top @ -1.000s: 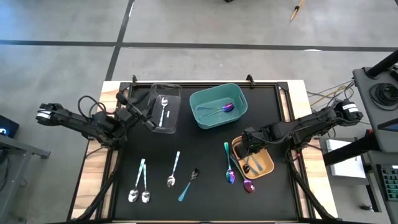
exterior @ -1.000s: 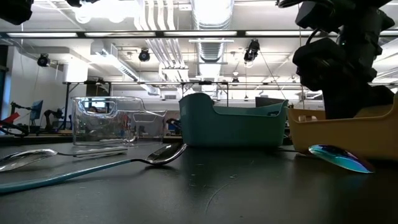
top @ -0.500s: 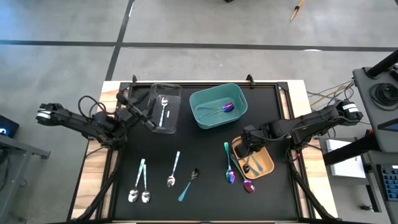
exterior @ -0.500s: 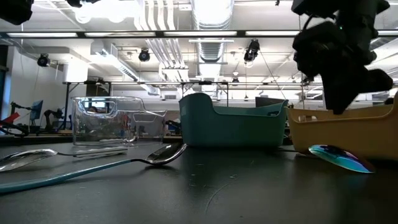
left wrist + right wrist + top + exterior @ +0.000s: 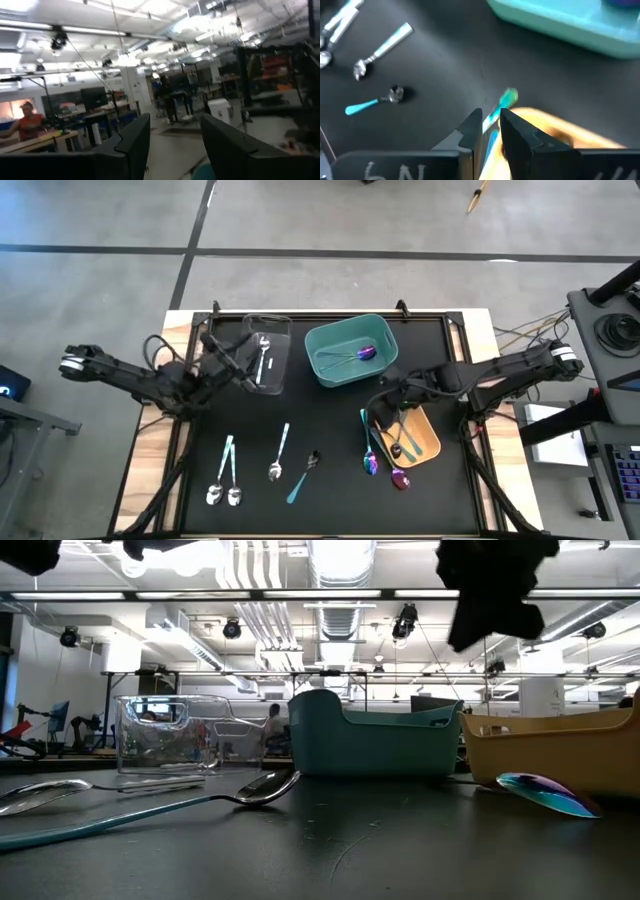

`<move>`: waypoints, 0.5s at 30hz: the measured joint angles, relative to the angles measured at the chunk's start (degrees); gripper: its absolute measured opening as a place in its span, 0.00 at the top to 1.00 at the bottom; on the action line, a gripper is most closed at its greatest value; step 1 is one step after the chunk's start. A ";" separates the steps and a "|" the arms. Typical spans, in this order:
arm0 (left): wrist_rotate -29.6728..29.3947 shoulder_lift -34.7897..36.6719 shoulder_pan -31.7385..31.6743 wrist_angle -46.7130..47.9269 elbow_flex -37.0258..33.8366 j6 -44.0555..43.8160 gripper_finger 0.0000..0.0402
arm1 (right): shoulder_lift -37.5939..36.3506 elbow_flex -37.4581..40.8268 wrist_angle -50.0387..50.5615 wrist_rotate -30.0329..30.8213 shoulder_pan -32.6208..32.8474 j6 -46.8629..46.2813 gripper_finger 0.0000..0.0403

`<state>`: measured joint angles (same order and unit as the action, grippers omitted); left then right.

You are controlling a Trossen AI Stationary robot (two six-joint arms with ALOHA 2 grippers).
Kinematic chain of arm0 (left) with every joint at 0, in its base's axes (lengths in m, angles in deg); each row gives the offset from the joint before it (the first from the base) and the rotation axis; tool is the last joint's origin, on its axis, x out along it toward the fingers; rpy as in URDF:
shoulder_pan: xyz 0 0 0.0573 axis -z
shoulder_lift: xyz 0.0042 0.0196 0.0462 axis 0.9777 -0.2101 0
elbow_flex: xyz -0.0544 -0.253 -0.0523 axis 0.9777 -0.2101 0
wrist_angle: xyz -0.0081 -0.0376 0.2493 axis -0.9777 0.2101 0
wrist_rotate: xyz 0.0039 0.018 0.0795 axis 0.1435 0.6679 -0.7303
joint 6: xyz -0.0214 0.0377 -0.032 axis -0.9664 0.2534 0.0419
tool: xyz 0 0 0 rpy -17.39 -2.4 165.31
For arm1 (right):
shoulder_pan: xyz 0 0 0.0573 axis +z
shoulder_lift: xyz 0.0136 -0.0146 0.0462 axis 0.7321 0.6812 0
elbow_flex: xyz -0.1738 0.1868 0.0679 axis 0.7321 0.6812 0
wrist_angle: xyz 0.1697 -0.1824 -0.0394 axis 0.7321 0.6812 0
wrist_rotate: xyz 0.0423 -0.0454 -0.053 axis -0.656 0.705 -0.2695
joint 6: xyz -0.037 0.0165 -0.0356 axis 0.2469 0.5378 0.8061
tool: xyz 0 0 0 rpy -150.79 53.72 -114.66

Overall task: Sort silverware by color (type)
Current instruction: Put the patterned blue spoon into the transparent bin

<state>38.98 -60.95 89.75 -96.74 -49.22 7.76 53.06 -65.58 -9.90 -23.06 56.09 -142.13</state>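
Right gripper (image 5: 377, 412) has moved left off the orange bin (image 5: 428, 448), fingers close together with a teal handle (image 5: 496, 114) below them, left gripper (image 5: 232, 363) spread beside the clear bin (image 5: 281, 360), other silverware (image 5: 280, 452) lying on the near mat.

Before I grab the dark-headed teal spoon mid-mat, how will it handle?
The spoon looks thin and lies flat on the mat, so it is probably light and stiff but awkward to get fingers under. Its small rounded head may let it pivot or skid if nudged.

The teal-handled utensil (image 5: 496, 117) (blurred) seems partly hidden behind fingers.
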 joint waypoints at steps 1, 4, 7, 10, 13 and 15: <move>-0.01 -0.29 0.00 2.84 0.84 -1.44 0.61 | -0.02 -0.85 0.00 0.66 -0.20 1.47 0.85; 0.00 -1.18 0.00 14.02 4.55 -6.74 0.62 | 0.00 -3.11 0.00 1.05 -1.41 5.97 0.85; 0.00 -1.85 0.01 30.28 8.59 -16.02 0.64 | 0.12 -4.92 -0.01 1.59 -2.74 10.88 0.85; 0.00 -2.48 0.00 47.35 12.14 -27.93 0.66 | 0.12 -6.14 -0.04 2.17 -4.10 16.01 0.85; 0.23 -3.24 0.07 63.18 15.40 -40.22 0.67 | 0.14 -6.91 -0.26 2.66 -5.33 21.59 0.85; 1.96 -4.16 0.11 73.58 17.36 -48.72 0.68 | 0.14 -7.06 -0.48 4.71 -5.66 25.07 0.85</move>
<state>40.94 -65.11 89.86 -23.16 -31.87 -40.96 53.20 -72.64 -10.38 -18.35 50.42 -117.06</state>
